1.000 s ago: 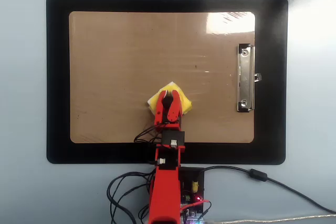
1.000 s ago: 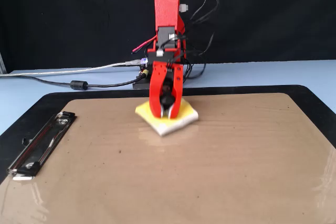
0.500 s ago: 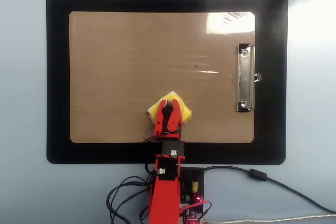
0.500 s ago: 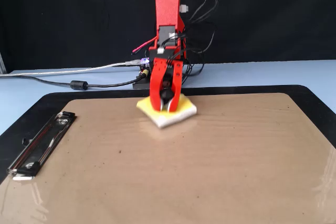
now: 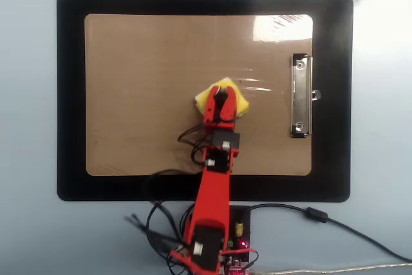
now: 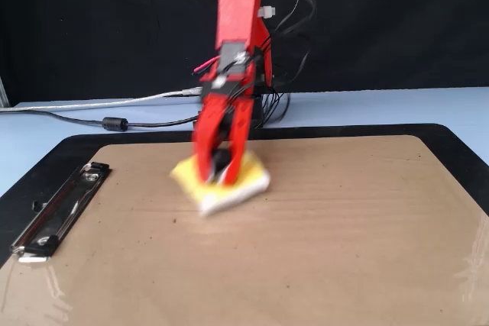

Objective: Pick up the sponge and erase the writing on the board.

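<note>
The yellow sponge point(image 5: 230, 90) point(image 6: 183, 179) lies flat on the brown board point(image 5: 141, 75) point(image 6: 344, 242), a little right of its middle in the overhead view. My red gripper point(image 5: 223, 94) point(image 6: 216, 179) is shut on the black knob of the sponge, fingers straddling it from the near side. The fixed view is blurred with motion around the sponge. No writing shows on the board in either view; only a tiny dark speck point(image 5: 241, 82) remains near the sponge.
The board lies on a larger black mat point(image 5: 71, 94) point(image 6: 46, 159). Its silver clip point(image 5: 300, 95) point(image 6: 58, 209) sits to the right of the sponge in the overhead view. Cables point(image 5: 322, 218) and the arm's base point(image 5: 235, 236) crowd the table's near edge.
The gripper has pushed the sponge across the board, away from the base and toward the clip side. The arm has stretched out and now leans slightly.
</note>
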You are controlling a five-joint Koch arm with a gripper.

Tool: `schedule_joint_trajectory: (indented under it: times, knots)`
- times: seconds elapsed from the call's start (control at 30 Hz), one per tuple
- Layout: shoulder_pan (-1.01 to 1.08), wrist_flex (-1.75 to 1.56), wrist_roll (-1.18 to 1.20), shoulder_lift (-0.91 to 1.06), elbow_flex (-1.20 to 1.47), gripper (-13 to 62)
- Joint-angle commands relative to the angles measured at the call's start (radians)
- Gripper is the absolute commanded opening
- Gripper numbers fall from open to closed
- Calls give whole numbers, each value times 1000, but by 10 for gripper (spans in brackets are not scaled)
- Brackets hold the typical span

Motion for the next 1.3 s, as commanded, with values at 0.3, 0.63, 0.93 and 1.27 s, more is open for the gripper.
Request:
schedule_joint_trajectory:
  times: [0.3, 0.63, 0.93, 1.27]
  knots:
    - [89, -54, 15, -147, -92, -80]
    - [83, -54, 8, 147, 215, -80]
    - [-106, -57, -29, -106, -21, -80]
    - [-779, 21, -288, 256, 244, -80]
